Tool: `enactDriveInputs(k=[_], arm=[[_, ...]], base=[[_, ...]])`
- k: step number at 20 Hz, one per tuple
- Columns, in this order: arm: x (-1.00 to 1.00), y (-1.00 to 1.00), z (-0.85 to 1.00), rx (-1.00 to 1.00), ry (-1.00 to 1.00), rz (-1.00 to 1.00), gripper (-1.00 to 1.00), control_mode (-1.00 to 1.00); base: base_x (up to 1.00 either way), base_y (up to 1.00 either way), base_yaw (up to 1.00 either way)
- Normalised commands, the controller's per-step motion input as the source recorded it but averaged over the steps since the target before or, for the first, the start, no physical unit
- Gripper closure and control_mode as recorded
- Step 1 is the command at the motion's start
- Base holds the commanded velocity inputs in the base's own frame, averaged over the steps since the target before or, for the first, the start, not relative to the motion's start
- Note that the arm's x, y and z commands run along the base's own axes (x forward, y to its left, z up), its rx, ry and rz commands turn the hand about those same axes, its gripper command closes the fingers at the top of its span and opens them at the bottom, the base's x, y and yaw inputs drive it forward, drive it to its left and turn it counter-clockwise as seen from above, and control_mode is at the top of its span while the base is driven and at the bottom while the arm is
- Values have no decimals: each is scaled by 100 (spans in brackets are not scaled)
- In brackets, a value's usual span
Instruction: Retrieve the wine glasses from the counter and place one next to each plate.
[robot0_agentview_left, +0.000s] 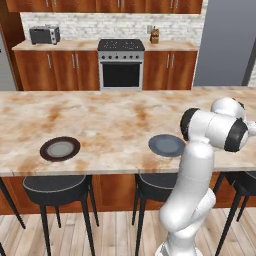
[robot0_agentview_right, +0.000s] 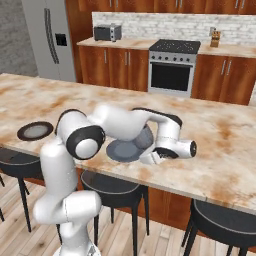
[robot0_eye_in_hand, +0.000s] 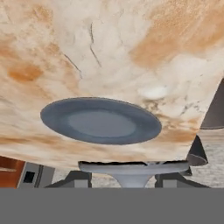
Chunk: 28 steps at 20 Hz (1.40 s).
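My gripper (robot0_eye_in_hand: 123, 179) is open around a grey wine glass (robot0_eye_in_hand: 131, 168), whose round foot shows between the fingertips. Just beyond it, a plain dark grey plate (robot0_eye_in_hand: 100, 120) lies flat on the veined island top. From the right base view the hand (robot0_agentview_right: 170, 148) reaches low over the island, its gripper (robot0_agentview_right: 154, 158) at the right rim of that plate (robot0_agentview_right: 120, 151), with the arm covering part of it. A second plate (robot0_agentview_left: 60, 149) with a brownish rim lies further left on the island, also seen as the plate (robot0_agentview_right: 35, 131).
Black stools (robot0_agentview_left: 54, 189) stand under the island's near edge (robot0_agentview_left: 100, 170). A counter (robot0_agentview_left: 65, 45) along the back wall carries a toaster (robot0_agentview_left: 44, 34), next to a stove (robot0_agentview_left: 121, 62). A grey fridge (robot0_agentview_right: 50, 37) stands at the left.
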Motion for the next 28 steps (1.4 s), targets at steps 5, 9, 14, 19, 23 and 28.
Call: enactDriveInputs(k=[5, 9, 14, 19, 23, 28], arm=[[44, -13, -37, 0, 1, 0, 100, -100], [35, -30, -28, 0, 0, 0, 100, -100], [43, -25, -35, 0, 0, 0, 100, -100], [50, 0, -50, 0, 2, 0, 100, -100], [29, 0, -42, -3, 0, 0, 100, -100], [11, 1, -26, -3, 0, 0, -100, -100]], base=[[0, 0, 0], [0, 0, 0], [0, 0, 0], [0, 0, 0], [0, 0, 0], [0, 0, 0]])
